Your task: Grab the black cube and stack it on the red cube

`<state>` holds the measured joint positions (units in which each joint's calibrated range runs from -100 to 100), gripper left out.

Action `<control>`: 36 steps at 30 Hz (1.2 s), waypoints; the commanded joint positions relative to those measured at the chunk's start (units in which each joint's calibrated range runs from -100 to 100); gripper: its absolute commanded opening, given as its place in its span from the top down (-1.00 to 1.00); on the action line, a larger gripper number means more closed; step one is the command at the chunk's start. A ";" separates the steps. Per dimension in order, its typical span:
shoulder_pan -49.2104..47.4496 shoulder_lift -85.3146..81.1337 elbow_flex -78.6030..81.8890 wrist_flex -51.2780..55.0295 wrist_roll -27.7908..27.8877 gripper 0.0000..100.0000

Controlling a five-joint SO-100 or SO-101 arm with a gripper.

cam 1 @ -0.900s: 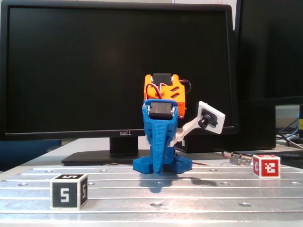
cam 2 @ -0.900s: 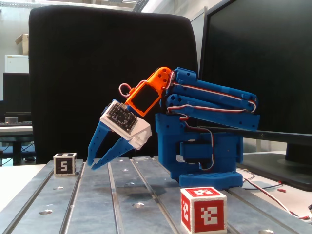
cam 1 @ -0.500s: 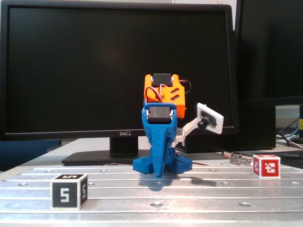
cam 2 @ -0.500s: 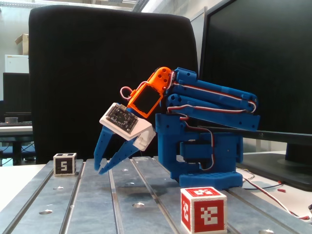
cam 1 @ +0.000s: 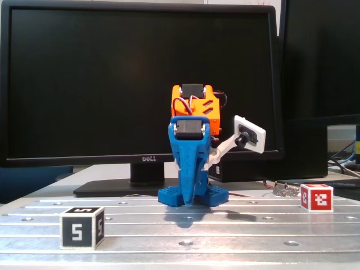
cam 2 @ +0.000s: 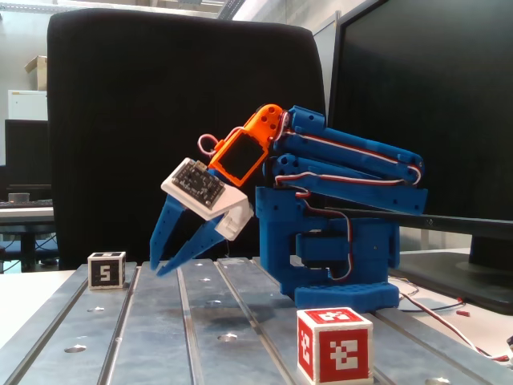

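Observation:
The black cube (cam 1: 82, 227) with a white "5" sits at the front left of the metal plate in a fixed view. In the other fixed view the black cube (cam 2: 107, 270) lies at the far left. The red cube (cam 1: 316, 197) with its white blocky mark rests at the right, and the red cube (cam 2: 334, 345) is nearest the camera in the side-on fixed view. My blue gripper (cam 2: 158, 269) points down at a slant, its tips just above the plate and a short way right of the black cube. The fingertips nearly meet and hold nothing. From the front the gripper (cam 1: 188, 198) hangs before the arm base.
The blue arm base (cam 2: 337, 257) stands mid-plate. A Dell monitor (cam 1: 140, 84) and its stand fill the back. The slotted metal plate (cam 1: 225, 233) has bolt holes. A black chair back (cam 2: 176, 104) rises behind the arm. Cables (cam 2: 449, 321) trail beside the base.
The gripper drew back toward the base and dipped, then rose slightly and swung back out toward the black cube. Both cubes stayed put.

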<state>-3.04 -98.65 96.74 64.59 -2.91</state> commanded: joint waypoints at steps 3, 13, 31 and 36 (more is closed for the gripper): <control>0.71 1.49 -3.98 -0.07 1.70 0.98; 2.41 30.73 -22.61 -1.87 2.33 0.98; 13.93 82.61 -63.86 4.37 12.38 0.98; 16.95 91.71 -75.53 11.90 14.75 0.98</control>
<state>12.37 -10.19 28.71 73.10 10.94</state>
